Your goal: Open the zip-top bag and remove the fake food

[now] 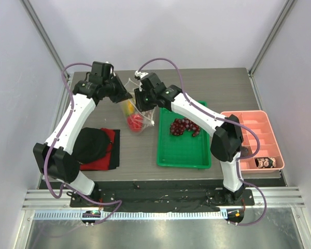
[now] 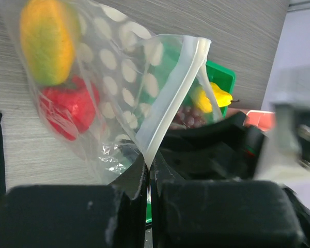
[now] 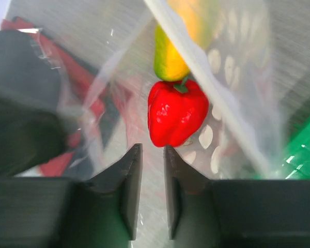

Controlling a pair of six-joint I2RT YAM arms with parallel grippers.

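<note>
The zip-top bag (image 1: 133, 106) is clear with white dots and hangs lifted above the table between both arms. My left gripper (image 2: 148, 161) is shut on the bag's white zip strip edge (image 2: 170, 98); from above, the left gripper (image 1: 124, 95) is at the bag's upper left. Inside the bag lie a yellow piece (image 2: 46, 41) and a glossy red pepper (image 3: 176, 112). My right gripper (image 3: 153, 150) stands slightly open at the bag's mouth, its tips just short of the red pepper, with nothing solid between them. A dark red grape cluster (image 1: 184, 127) rests on the green tray (image 1: 182, 155).
A red cloth (image 1: 110, 150) with a black rounded object (image 1: 90, 144) on it lies at the left. A pink divided bin (image 1: 251, 132) at the right holds a small dark item (image 1: 264, 162). The green tray sits directly right of the bag.
</note>
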